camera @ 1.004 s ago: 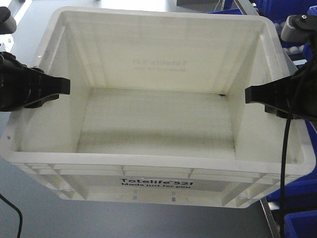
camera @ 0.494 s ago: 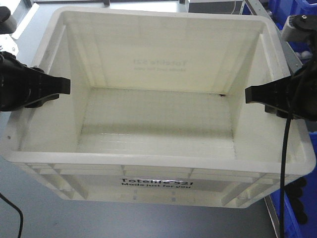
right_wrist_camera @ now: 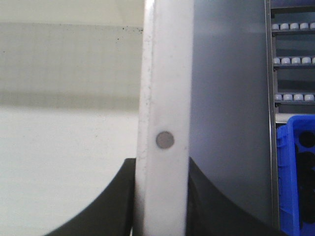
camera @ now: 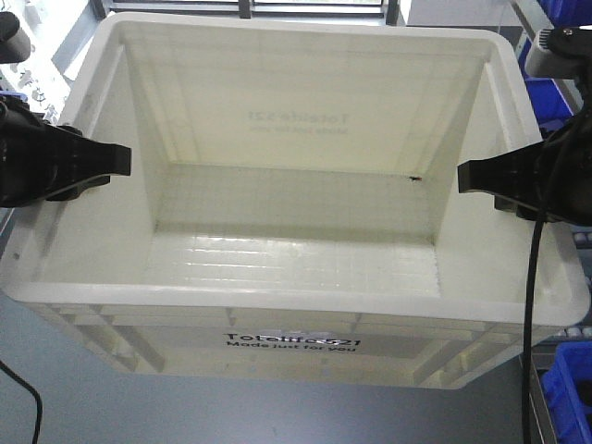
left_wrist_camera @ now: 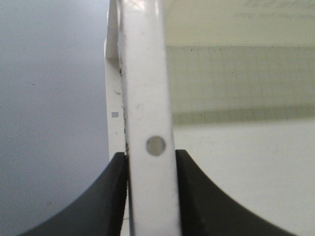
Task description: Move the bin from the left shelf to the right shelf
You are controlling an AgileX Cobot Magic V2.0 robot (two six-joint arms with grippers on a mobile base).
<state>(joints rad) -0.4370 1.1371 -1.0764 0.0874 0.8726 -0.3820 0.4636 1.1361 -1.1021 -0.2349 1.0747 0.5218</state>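
The bin [camera: 296, 139], a large white tote printed "Totelife 521" on its near side, fills the front view and is empty. It hangs between my two arms. My left gripper [camera: 100, 166] is shut on the bin's left rim [left_wrist_camera: 145, 88]. In the left wrist view its black fingers [left_wrist_camera: 115, 196] press both faces of the rim, at the left gripper [left_wrist_camera: 151, 164]. On the opposite side, my right gripper [camera: 483, 176] is shut on the right rim [right_wrist_camera: 165, 73], and the right wrist view shows the right gripper [right_wrist_camera: 161, 169] pinching it just below a small hole.
Blue bins [camera: 566, 393] stand low at the right, one also in the right wrist view as a blue bin [right_wrist_camera: 295, 172]. Shelf roller rows [right_wrist_camera: 293, 64] run behind it. A black cable [camera: 529, 305] hangs over the bin's right side. Grey floor [left_wrist_camera: 54, 98] lies left of the bin.
Both grips hold as before. The surroundings behind the bin have slid down the view: the blue bins at upper right dropped lower, and a bright area now shows beyond the far rim.
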